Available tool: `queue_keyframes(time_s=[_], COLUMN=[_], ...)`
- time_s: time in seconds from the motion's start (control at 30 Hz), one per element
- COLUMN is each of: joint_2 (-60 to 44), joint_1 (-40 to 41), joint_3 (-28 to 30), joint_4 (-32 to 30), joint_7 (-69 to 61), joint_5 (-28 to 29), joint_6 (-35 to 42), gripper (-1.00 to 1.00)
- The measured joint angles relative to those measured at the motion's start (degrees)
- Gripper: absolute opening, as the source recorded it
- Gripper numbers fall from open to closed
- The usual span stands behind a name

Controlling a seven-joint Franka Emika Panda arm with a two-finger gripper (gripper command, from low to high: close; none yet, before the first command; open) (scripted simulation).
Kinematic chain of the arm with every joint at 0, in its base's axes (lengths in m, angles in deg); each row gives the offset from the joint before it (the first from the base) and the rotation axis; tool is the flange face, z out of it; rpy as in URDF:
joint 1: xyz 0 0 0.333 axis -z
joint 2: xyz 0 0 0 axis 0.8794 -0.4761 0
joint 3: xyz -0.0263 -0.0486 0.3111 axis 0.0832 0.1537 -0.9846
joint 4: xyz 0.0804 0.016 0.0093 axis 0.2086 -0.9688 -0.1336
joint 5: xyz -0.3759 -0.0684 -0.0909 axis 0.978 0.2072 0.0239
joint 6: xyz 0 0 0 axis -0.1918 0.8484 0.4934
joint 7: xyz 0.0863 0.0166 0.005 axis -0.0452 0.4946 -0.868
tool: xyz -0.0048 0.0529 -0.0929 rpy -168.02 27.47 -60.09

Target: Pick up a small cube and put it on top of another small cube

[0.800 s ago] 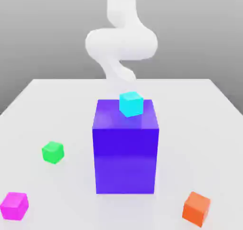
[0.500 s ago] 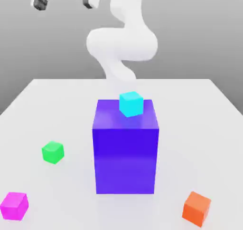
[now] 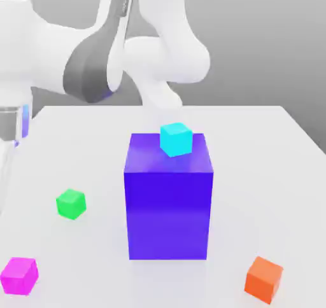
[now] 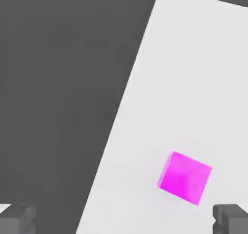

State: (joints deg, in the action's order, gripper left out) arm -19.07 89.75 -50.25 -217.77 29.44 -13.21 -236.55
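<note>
The small magenta-pink cube (image 3: 19,275) lies on the white table (image 3: 255,147) at the near corner on the exterior view's left. In the hand view this small cube (image 4: 185,177) sits below my gripper (image 4: 124,221), close to the table's edge. My gripper is open, with its two dark fingertips (image 4: 231,218) wide apart and nothing between them. They are well clear of the cube. My white arm (image 3: 83,65) reaches over to the exterior view's left, above that corner. A cyan cube (image 3: 176,139) rests on top of the big blue-violet block (image 3: 169,205).
A green cube (image 3: 70,203) lies to the exterior view's left of the block, behind the magenta one. An orange cube (image 3: 263,279) sits near the front on the exterior view's right. In the hand view, dark floor (image 4: 58,83) shows past the table edge.
My arm has swung down and over to the exterior view's left, now filling the upper left of that view. No cube has moved.
</note>
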Motion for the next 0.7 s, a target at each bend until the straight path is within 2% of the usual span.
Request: queue_keyframes(time_s=[0.17,0.3,0.33,0.53,0.7], joint_2=[-9.30,-17.57,-19.23,-20.07,-12.24], joint_1=[2.89,3.67,3.67,3.68,3.53], joint_3=[0.72,0.49,0.51,0.50,0.67], joint_4=[-0.34,1.08,1.42,1.58,-0.11], joint_7=[4.23,4.76,4.78,4.81,4.80], joint_5=[-7.37,-8.85,-8.87,-8.85,-8.96], joint_6=[-3.85,-9.82,-11.09,-11.84,-5.71], gripper=[0.00,0.00,-1.00,-1.00,-1.00])
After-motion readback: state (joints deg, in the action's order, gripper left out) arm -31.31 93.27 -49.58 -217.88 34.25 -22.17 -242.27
